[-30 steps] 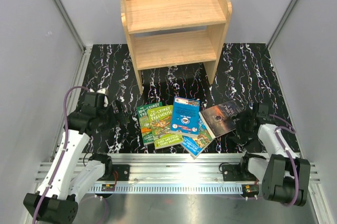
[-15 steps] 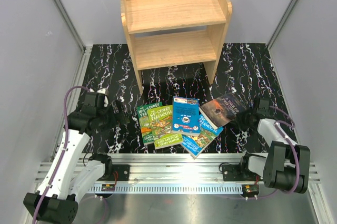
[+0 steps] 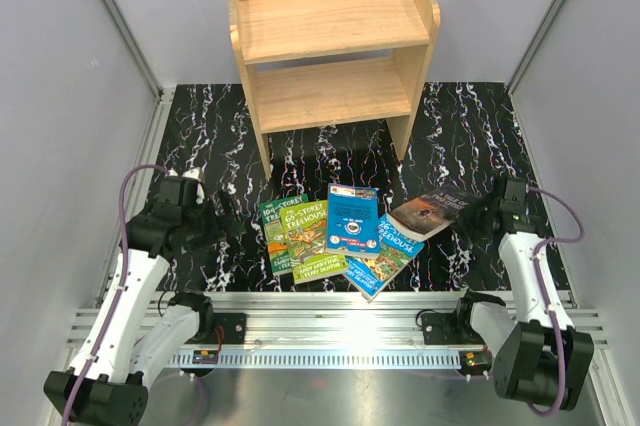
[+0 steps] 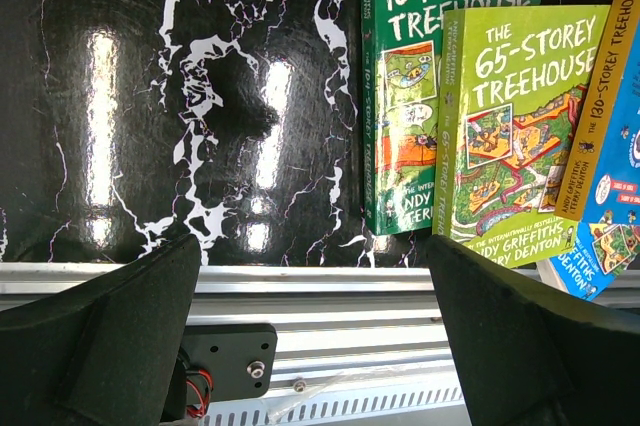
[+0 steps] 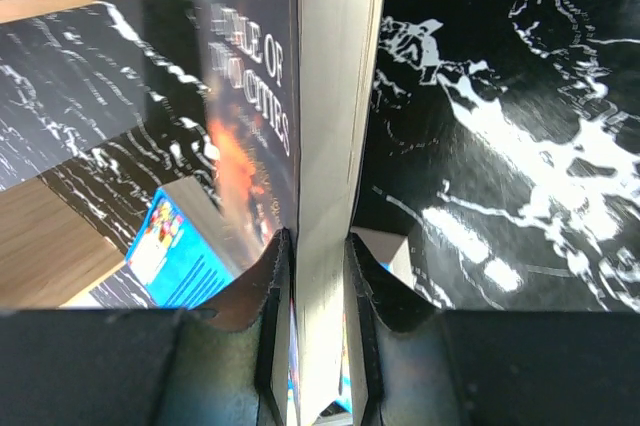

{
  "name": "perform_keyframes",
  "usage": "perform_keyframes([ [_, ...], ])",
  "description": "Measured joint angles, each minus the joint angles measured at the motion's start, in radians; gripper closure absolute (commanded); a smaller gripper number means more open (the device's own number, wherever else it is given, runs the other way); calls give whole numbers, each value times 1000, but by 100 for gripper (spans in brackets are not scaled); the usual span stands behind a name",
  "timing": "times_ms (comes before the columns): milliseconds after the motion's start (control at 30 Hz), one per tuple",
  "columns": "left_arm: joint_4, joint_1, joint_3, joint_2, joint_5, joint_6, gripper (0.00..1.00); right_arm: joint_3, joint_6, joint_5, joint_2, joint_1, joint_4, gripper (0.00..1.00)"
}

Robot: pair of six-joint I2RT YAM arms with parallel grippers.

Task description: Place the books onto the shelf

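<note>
My right hand [image 5: 318, 241] pinched the dark book [image 5: 340, 66] edgewise. I judged a lift to the shelf [image 3: 330, 21], upper centre, came next. Left hand [image 4: 312, 251] stood wide, empty.

Bright overhead light; white glare patches on the glossy tabletop [image 4: 100, 96]; focus crisp.

"65-STOREY TREEHOUSE" on green book [image 4: 520, 136]
</note>
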Motion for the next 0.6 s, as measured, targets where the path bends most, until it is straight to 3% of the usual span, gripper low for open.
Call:
perform_keyframes([
  [400,0,0,0,-16,0,0,1,278,-58,75,-115,0,-344,100],
  [600,0,0,0,-25,0,0,1,503,-96,74,-117,0,-442,100],
])
